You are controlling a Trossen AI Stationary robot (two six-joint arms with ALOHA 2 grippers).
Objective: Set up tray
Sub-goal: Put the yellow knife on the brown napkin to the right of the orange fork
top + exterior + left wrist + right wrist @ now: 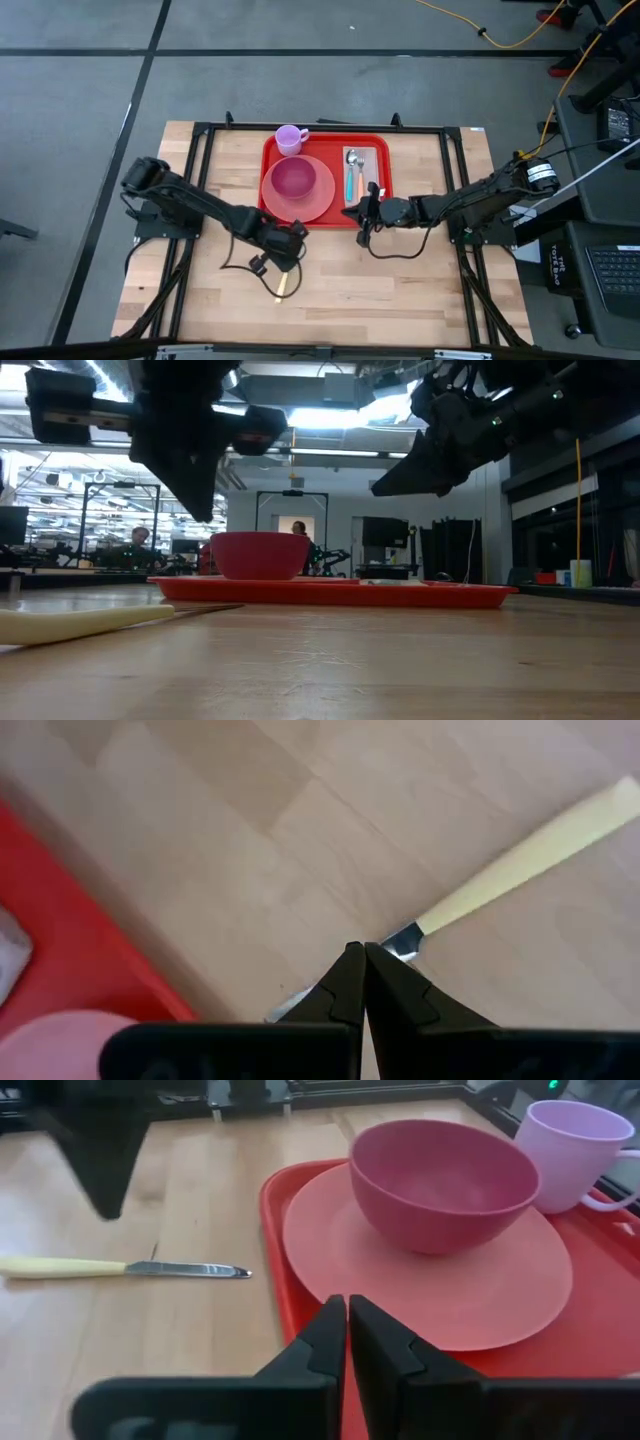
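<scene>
The red tray point(378, 150) lies at the table's far middle. It carries a pink plate point(480, 1305) with a pink bowl point(440, 1180) on it, a lilac cup point(290, 139), and a spoon and fork point(357, 170) on a pale napkin. A knife with a cream handle point(530, 850) lies flat on the wood in front of the tray's near left corner. My left gripper point(358, 952) hangs shut above the knife's blade point(402, 940), clear of it in the low view point(195, 480). My right gripper point(347, 1308) is shut and hovers over the tray's near rim point(366, 214).
A black frame point(200, 140) runs round the table's edges, and both arms' cables point(395, 250) trail on the wood near the grippers. Bare wood point(380, 300) stretches along the near side. People and equipment show in the room behind in the low view.
</scene>
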